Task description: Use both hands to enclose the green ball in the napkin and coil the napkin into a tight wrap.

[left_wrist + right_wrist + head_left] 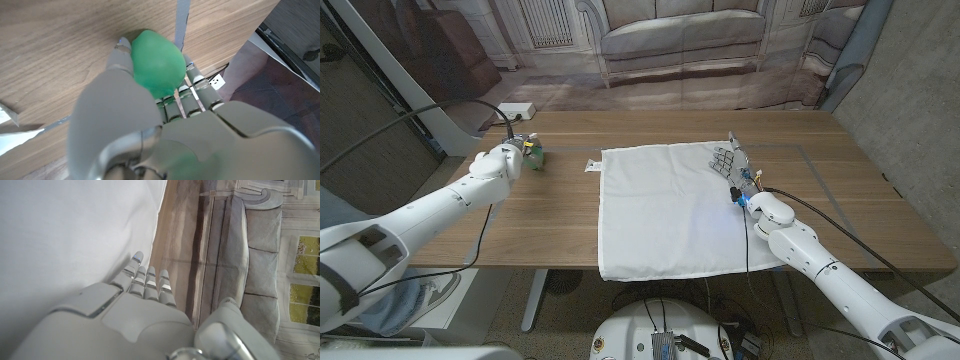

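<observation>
The green ball [534, 156] sits at the table's far left, and my left hand [508, 158] grips it. In the left wrist view the ball [159, 62] lies between the thumb [117, 65] and the curled fingers [200, 82], just above the wood. A white napkin [670, 210] is spread flat in the middle of the table. My right hand [730, 165] rests over the napkin's far right part with its fingers stretched out and nothing in them. The right wrist view shows those fingers [147, 277] beside the napkin [70, 230].
A white power strip [516, 110] with a dark cable lies at the far left edge of the wooden table [570, 230]. A small white tag [591, 165] lies beside the napkin's far left corner. The napkin's near edge hangs at the table's front.
</observation>
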Controlling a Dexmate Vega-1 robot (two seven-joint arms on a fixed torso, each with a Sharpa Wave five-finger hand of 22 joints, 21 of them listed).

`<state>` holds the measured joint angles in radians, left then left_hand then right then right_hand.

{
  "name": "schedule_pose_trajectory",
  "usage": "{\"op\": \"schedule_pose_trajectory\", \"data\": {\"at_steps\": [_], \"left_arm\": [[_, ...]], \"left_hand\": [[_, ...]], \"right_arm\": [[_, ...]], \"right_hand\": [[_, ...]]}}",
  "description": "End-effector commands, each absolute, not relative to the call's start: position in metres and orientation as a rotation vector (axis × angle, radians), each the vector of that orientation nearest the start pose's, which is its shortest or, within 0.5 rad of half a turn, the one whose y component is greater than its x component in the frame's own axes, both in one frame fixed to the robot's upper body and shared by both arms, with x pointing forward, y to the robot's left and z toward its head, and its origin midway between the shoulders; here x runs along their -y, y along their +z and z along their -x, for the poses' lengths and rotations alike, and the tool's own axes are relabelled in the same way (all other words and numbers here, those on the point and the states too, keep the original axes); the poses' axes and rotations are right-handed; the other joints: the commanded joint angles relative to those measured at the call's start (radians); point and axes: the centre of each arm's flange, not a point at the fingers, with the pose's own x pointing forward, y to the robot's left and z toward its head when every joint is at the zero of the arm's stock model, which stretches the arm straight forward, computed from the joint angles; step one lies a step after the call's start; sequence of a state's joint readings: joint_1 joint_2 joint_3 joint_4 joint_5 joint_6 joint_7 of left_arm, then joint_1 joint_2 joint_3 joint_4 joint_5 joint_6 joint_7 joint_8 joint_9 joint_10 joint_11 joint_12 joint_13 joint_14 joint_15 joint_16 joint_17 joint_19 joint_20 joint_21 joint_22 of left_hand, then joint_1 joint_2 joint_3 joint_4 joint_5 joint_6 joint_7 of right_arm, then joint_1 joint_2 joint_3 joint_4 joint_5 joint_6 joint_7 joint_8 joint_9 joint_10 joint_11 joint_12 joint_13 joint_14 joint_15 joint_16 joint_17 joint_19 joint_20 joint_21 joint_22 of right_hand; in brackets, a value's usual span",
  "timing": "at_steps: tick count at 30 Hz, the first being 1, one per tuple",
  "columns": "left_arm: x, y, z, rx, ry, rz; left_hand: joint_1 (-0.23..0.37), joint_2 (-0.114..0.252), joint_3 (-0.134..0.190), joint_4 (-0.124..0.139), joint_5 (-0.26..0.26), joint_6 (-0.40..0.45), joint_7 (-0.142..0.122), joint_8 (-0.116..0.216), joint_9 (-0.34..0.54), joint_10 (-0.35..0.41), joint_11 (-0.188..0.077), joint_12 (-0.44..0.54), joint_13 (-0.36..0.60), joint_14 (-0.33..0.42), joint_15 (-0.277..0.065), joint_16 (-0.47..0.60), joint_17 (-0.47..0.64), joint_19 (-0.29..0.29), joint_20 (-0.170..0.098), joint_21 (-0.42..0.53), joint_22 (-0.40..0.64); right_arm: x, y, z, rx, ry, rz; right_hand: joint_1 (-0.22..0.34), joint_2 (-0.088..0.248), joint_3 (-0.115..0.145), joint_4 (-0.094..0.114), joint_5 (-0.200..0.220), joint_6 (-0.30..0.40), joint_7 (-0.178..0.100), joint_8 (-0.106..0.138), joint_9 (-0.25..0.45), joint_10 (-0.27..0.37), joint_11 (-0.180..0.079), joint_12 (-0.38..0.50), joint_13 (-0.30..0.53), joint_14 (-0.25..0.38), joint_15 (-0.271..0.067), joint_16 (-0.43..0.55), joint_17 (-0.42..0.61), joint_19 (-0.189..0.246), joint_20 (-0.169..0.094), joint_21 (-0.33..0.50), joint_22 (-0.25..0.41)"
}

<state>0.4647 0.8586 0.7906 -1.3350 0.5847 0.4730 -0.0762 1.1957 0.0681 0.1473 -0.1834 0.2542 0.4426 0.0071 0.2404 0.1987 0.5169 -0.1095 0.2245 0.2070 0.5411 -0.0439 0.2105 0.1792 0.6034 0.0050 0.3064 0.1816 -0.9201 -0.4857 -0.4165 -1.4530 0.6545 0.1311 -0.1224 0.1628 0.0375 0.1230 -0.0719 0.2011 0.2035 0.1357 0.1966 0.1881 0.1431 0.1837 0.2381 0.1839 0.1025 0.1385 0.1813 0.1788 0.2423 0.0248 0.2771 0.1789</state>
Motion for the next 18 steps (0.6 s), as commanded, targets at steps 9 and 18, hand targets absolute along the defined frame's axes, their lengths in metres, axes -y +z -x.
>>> {"op": "schedule_pose_trajectory", "data": {"at_steps": [9,18], "left_arm": [[-0.387,0.058,-0.656,0.069,0.408,-1.584],[-0.369,0.066,-0.634,0.151,0.404,-1.577]], "left_hand": [[0.09,0.046,0.04,0.02,-0.031,0.063,0.0,0.017,0.006,0.059,-0.013,0.012,0.003,0.055,-0.076,0.009,0.01,0.057,-0.008,0.018,0.002],[0.075,0.05,0.038,0.036,-0.044,0.075,-0.012,0.017,0.006,0.066,-0.018,0.009,0.003,0.047,-0.078,0.001,0.011,0.036,-0.013,0.008,0.003]], "right_arm": [[0.243,-0.065,-0.643,0.445,0.203,-0.083],[0.248,-0.069,-0.645,0.44,0.2,-0.103]], "right_hand": [[0.012,0.006,0.005,-0.008,-0.005,0.004,0.019,0.002,0.003,-0.003,0.004,-0.003,0.003,-0.003,0.005,0.003,0.004,0.005,-0.003,-0.004,0.005],[0.016,0.008,0.007,-0.01,-0.005,0.004,0.018,0.002,0.003,-0.002,0.005,-0.004,0.003,-0.002,0.006,0.003,0.004,0.007,-0.001,-0.005,0.005]]}}
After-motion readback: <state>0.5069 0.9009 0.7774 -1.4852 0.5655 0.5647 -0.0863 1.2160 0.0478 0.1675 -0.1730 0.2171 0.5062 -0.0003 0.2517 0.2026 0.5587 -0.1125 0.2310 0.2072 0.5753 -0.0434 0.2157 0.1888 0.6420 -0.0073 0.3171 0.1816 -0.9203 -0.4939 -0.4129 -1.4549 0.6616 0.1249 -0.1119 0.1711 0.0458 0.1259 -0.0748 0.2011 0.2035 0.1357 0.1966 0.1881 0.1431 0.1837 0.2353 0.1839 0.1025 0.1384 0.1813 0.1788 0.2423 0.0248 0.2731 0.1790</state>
